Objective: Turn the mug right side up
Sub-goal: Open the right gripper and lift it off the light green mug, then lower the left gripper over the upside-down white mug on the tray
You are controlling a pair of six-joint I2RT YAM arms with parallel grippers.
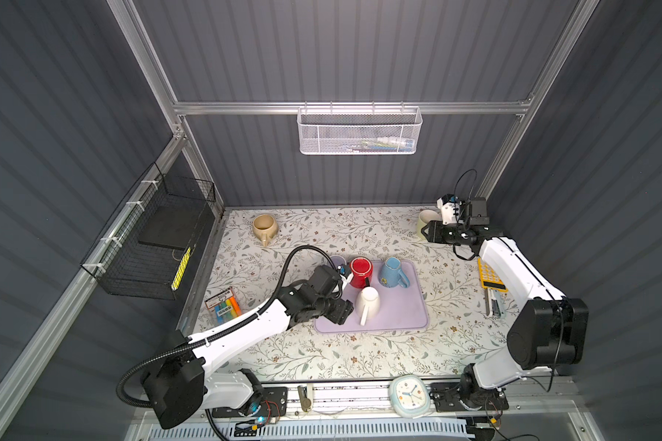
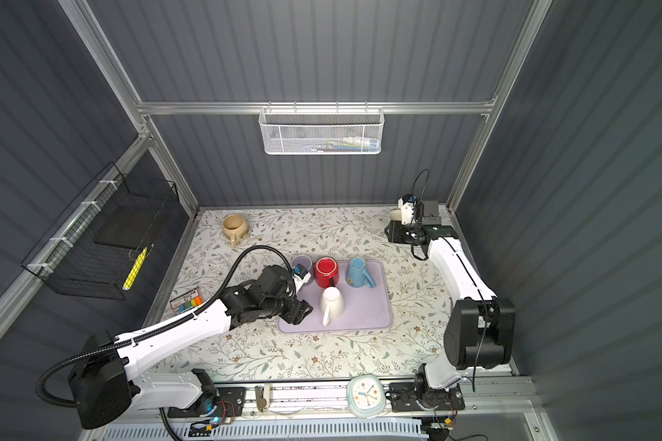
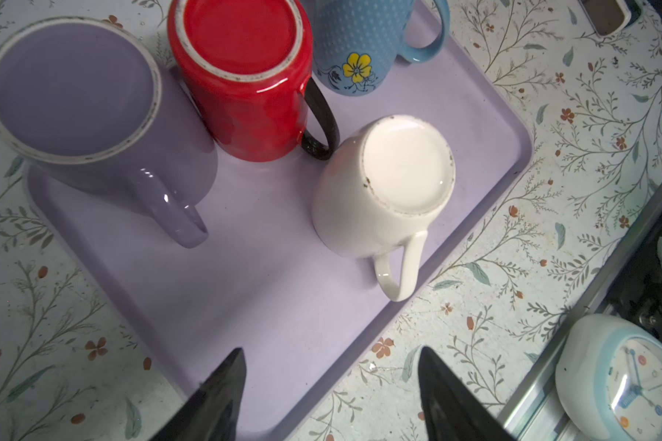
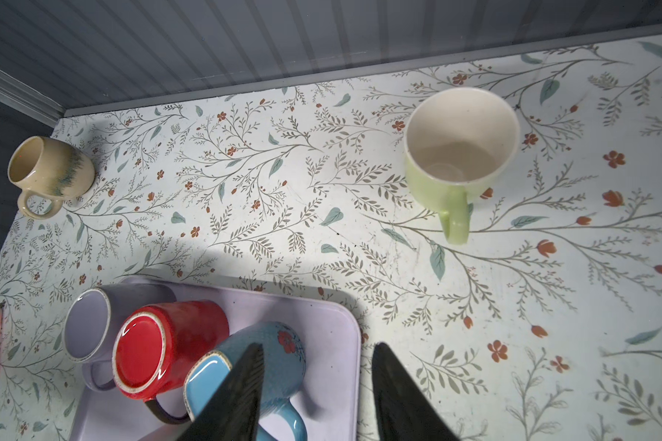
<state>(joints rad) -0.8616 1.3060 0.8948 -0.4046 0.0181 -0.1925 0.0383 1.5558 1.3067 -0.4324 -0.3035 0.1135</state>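
The main risk I see is a bad bite on the white mug (image 3: 383, 187). It is glazed and its wall bulges and then narrows toward the base, which faces up, so fingers closing too high could squeeze it out of the grip and tip it over. The second risk is crowding. The red mug (image 3: 241, 76) stands just beyond it on the far side, and its black handle reaches almost to the white wall, so a wide swing during the flip could knock it into the purple mug (image 3: 77, 91) or the blue mug (image 3: 364, 42). The white handle points to the near side and could catch a finger if I come in crooked.

The white mug stands upside down near the middle of the lilac tray (image 1: 409, 317). The left gripper (image 1: 343, 311) hangs over the tray's near-left corner, just left of the mug and not touching it. Its jaws are apart with nothing between them.

The right gripper (image 4: 318, 345) is far right, jaws apart and empty, close to an upright green mug (image 4: 459, 152).
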